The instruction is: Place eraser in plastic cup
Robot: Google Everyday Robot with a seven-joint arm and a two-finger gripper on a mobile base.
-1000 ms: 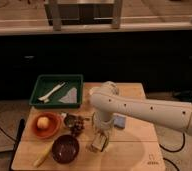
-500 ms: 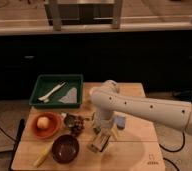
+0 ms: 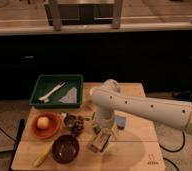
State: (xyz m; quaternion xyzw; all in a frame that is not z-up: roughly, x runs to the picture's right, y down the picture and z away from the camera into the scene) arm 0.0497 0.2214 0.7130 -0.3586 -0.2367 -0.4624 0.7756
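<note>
"Eraser (image 3: 120,121): where is it right now?"

"Best candidate is the small blue block lying flat on the wooden surface (image 3: 139,145), just right of the arm (image 3: 149,107). It is not held. That is a judgement only; the small items are hard to tell apart from where I stand."

"Hand?"

"Hand (image 3: 100,141) points down, low over the surface, nearer me than the block and a little to its left, just right of the maroon bowl (image 3: 74,150). Fingers spread, nothing between them that I can see."

"Plastic cup?"

"Cannot pick it out for certain. A pale round shape sits under the arm's wrist, between the clutter of small items (image 3: 74,122) and the block. It could be the cup or the wrist itself. Orange bowl (image 3: 54,129) and green tray (image 3: 56,77) lie further left, not involved."

"Step in hand?"

"Approach to grasp, I judge; the pick is not yet made. The next move calls for bringing the open hand over the eraser, setting the fingers across its narrow sides, lowering and closing. After that comes the lift and carry to the cup. Its mouth is small, so the release should be centred and low."
</note>
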